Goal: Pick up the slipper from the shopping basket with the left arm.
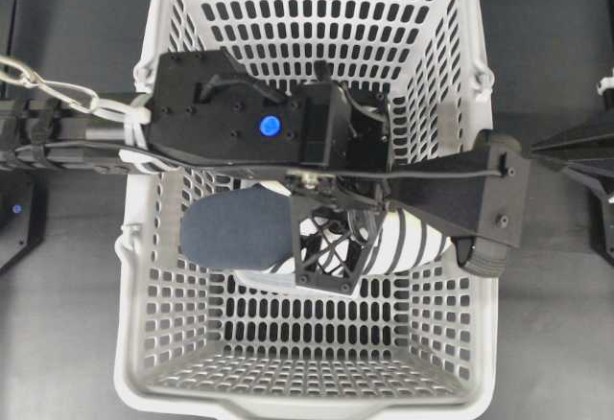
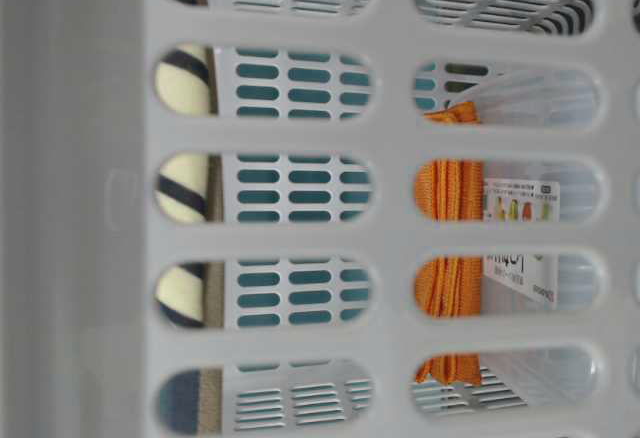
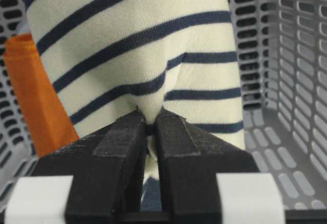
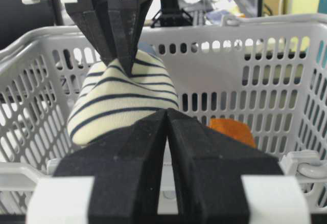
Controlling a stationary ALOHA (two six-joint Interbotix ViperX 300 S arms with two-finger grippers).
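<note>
1. Slipper (image 3: pixel 138 45): cream fabric with navy stripes, pinched at a fold of its upper by my left tool (image 3: pixel 149 127), whose two black fingers are clenched tight on the cloth.
2. From the overhead view, I see the slipper (image 1: pixel 408 243) hanging inside the shopping basket (image 1: pixel 288 396), roughly at its middle, with its dark navy insole (image 1: pixel 235 231) turned up toward the camera and its striped toe pointing to the right wall.
3. My left arm (image 1: pixel 230 118) reaches in from the left of that view, across the basket's rim, with a blue light (image 1: pixel 270 126) glowing on its top and a white cable bundle (image 1: pixel 58 94) trailing off to the left.
4. The basket is light grey plastic with slotted walls and floor; it sits on a dark bench (image 1: pixel 556 343).
5. From the right wrist view, I see the left tool (image 4: pixel 116 45) coming down from above, gripping the slipper (image 4: pixel 122 106) at its peak so the fabric bunches into a point; the slipper sits above the basket floor there, between the walls.
6. My right tool (image 4: pixel 167 127) is closed with its fingers pressed together on nothing, and it sits just outside the basket's right rim (image 4: pixel 301 168).
7. An orange cloth (image 3: pixel 36 96) lies in the basket beside the slipper; it also shows through the wall slots in the bench-level view (image 2: pixel 450 193), next to a clear packet with a printed label (image 2: pixel 520 208).
8. In that same low view, slices of the striped slipper (image 2: pixel 180 188) show through the slots on the left.
</note>
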